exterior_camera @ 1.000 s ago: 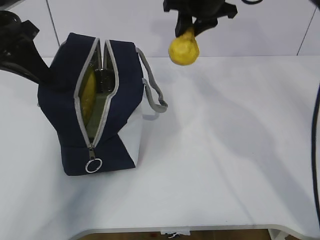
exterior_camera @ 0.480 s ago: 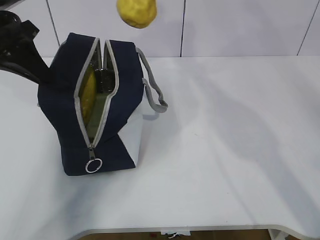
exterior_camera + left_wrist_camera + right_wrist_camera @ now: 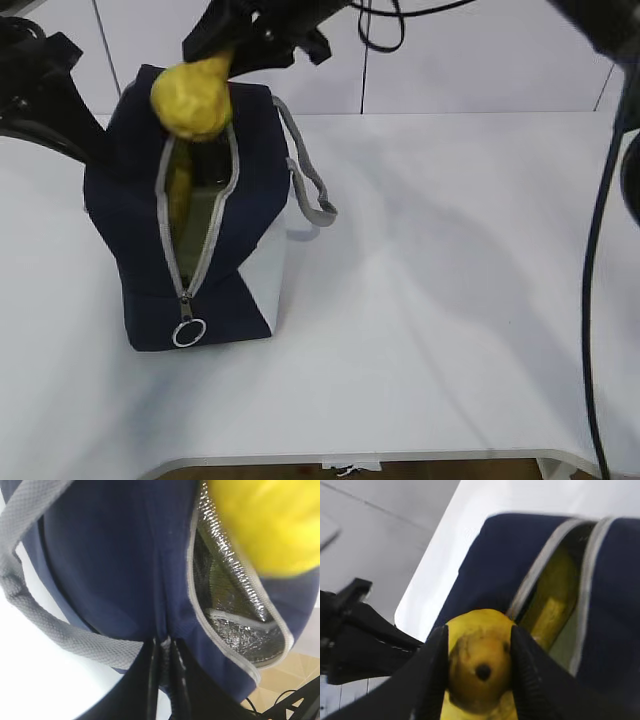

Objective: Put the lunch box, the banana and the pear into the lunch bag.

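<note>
- Pear: rounded yellow fruit with matte, slightly blotchy skin and a dark spot at its neck end in the right wrist view; it hangs neck-up over the far end of the bag's opening, its base at the level of the rim.
- Right gripper: black, ribbed fingers stand part-way apart and press on either side of the pear, holding it clear of the table.
- Lunch bag: boxy navy fabric with a white lower panel, standing upright on the table; the grey zipper is drawn open along the top and down the near end, with a metal ring pull hanging near the bottom.
- Lining: crinkled silver foil, seen in the left wrist view inside the open mouth.
- Banana: smooth yellow and elongated, lying inside the bag along the left wall.
- Lunch box: only a pale green, flat surface shows inside the bag beside the banana; its clear body cannot be made out.
- Handle: grey woven webbing, looping off the bag's right side; a second strap curves across the left wrist view.
- Left gripper: slim black jaws closed tight, pinching a fold of the navy fabric at the bag's left side.
- Table: smooth white top with a rounded front edge.
</note>
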`<state>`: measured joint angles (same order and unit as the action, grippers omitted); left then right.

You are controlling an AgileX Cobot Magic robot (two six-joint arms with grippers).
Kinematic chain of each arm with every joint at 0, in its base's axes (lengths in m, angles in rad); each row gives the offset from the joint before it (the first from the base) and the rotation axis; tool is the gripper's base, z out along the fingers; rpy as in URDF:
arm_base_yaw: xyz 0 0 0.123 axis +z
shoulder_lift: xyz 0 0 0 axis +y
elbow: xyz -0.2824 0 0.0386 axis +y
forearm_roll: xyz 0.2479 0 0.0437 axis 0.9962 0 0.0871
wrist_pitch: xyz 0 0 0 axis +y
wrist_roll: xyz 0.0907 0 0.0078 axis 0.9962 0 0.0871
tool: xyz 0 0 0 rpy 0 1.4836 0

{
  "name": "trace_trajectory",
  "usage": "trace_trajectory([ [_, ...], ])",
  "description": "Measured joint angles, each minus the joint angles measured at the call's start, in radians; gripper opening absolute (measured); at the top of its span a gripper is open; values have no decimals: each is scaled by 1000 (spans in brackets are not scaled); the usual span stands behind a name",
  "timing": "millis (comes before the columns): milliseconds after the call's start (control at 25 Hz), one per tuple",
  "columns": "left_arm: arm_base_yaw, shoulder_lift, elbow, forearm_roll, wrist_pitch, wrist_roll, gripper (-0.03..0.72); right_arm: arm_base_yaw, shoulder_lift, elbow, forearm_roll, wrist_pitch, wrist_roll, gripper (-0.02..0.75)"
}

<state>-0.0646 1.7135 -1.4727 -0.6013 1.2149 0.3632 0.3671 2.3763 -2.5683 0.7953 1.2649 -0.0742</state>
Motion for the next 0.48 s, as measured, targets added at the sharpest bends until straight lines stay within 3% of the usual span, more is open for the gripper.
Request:
trace_trajectory([
  [240, 0, 0, 0, -8, 0, 0, 12, 41, 68, 0, -14, -2, -14, 288],
  [480, 0, 0, 0, -26, 0, 0, 12, 42, 97, 2, -112, -5, -14, 325],
])
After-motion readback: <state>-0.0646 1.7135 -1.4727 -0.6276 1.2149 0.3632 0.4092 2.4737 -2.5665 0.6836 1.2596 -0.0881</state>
